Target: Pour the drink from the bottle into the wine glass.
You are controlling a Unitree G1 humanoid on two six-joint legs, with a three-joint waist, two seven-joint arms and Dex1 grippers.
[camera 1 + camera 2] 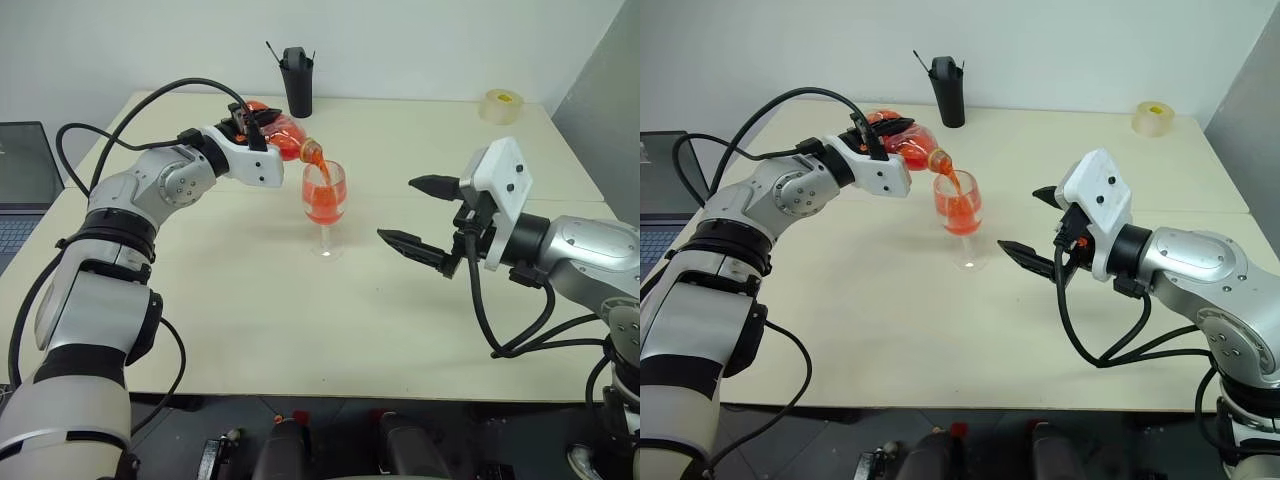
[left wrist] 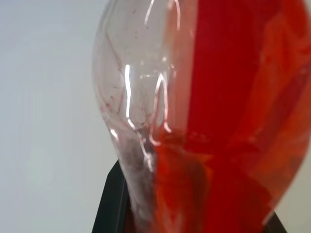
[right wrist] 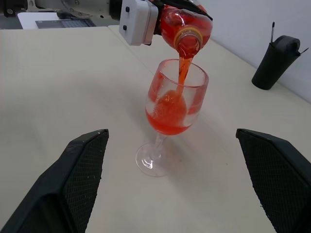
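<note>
My left gripper (image 1: 258, 122) is shut on the bottle (image 1: 285, 138), which lies tipped with its mouth over the rim of the wine glass (image 1: 325, 205). A stream of the red drink (image 3: 182, 77) falls from the bottle's mouth into the bowl, where red liquid (image 3: 167, 119) stands about halfway up. The glass stands upright on the table (image 1: 250, 310). In the left wrist view the bottle (image 2: 204, 111) is close up, part clear and part red. My right gripper (image 1: 420, 214) is open, empty, to the right of the glass, apart from it; its fingers (image 3: 82, 160) frame the glass.
A black pen holder (image 1: 297, 82) stands at the table's back edge behind the glass. A roll of tape (image 1: 501, 104) lies at the back right. A laptop (image 1: 20, 190) sits off the table's left side.
</note>
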